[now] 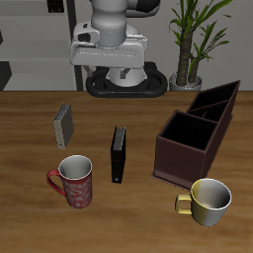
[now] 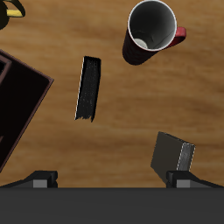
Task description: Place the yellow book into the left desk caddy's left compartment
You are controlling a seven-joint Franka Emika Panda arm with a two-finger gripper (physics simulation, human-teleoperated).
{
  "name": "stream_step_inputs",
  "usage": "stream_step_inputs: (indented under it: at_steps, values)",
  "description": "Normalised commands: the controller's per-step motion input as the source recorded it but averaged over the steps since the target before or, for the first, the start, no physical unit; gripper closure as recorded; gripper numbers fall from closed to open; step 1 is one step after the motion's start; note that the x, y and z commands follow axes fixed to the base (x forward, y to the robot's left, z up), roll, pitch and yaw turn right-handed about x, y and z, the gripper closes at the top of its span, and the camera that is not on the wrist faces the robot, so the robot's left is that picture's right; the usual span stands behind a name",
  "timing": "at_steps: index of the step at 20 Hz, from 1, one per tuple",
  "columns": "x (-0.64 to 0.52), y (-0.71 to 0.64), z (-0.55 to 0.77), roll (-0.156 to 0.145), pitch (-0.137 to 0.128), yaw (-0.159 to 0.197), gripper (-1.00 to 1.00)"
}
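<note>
Hanging high with fingers (image 2: 110,179) open and holding nothing, leaving book (image 2: 173,157) just under one finger, waiting on counter (image 2: 114,140) for grabbing.

Exterior view faces the robot from above; wrist view looks straight down, sharing the black book (image 1: 119,153) (image 2: 87,87).

Black book (image 1: 119,153) upright mid-table, red mug (image 1: 73,181) and yellowish mug (image 1: 210,201) near the front edge, potted plant (image 1: 188,44) behind the back edge
</note>
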Motion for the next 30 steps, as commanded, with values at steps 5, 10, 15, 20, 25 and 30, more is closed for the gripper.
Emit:
stream_step_inputs:
  at_steps: [5,10,15,20,25,30]
  values:
    - [-0.15,-0.44,0.00,-0.021,-0.009,0.009,-1.00]
    - [-0.22,-0.64,0.05,0.000,-0.018,0.018,-1.00]
    - [-0.26,-0.81,0.04,-0.078,-0.022,-0.048,-1.00]
    - [-0.21,-0.66,-0.08,-0.079,-0.005,-0.033,-1.00]
    - [-0.13,-0.34,-0.02,-0.088,-0.032,-0.062,-1.00]
    - [0.04,-0.02,-0.01,-0.010,-0.041,-0.014,-1.00]
